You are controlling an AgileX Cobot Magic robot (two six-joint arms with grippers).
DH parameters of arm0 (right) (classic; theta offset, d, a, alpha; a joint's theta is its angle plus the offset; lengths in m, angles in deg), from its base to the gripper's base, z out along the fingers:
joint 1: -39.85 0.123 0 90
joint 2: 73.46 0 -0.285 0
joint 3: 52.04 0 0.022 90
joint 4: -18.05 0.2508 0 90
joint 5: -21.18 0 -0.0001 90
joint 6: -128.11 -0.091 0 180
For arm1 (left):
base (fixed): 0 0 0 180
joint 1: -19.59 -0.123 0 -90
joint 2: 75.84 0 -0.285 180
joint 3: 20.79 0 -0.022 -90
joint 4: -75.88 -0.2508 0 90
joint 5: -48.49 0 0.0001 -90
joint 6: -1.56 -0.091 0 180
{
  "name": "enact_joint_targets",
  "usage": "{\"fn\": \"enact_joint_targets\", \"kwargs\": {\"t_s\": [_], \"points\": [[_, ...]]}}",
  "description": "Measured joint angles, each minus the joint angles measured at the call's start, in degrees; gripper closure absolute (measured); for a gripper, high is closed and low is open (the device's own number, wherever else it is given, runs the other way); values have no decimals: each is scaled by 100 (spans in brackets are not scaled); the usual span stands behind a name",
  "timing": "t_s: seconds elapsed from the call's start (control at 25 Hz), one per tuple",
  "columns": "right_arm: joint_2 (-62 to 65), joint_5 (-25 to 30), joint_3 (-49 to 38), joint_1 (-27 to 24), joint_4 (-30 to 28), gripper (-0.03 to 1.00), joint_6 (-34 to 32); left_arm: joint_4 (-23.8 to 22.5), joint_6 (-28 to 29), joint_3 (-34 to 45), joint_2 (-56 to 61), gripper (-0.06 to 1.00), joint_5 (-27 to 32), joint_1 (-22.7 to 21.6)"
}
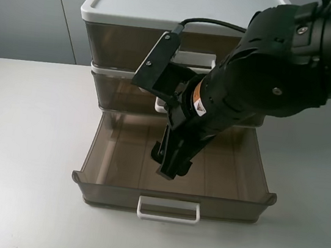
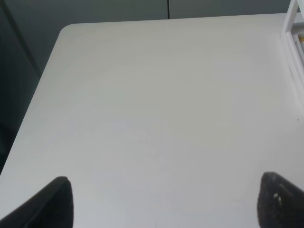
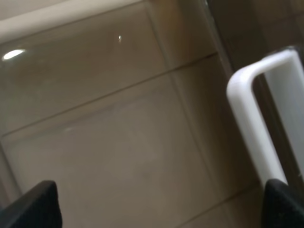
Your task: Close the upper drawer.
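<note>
right pincer (image 1: pixel 169 169) hangs, jaws apart, over the open bottom drawer (image 1: pixel 109 192).

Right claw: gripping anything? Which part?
Nothing held. Right claw open over the open drawer, handle not gripped; left claw open, empty.

The upper drawer (image 1: pixel 124 47) is the topmost of three in a small plastic chest (image 1: pixel 97 80) that stands at the back of the pale desk (image 1: pixel 21 141), and it sits directly under the chest's white lid (image 1: pixel 170 1). Its front is smoky brown, see-through plastic, and a white handle (image 1: pixel 194 59) is fixed at the middle of that front. The front lies about level with the lid's edge and well behind the fully pulled-out lowest drawer (image 1: pixel 228 204), but its right part is hidden, so I cannot tell whether it is pushed fully home.
</note>
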Motion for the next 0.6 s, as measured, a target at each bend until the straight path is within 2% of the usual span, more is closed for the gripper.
{"fn": "enact_joint_targets", "kwargs": {"t_s": [0.6], "points": [[-107,-153,0,-77,-273,33,-306,0,0,0,0,20,0,0]]}}
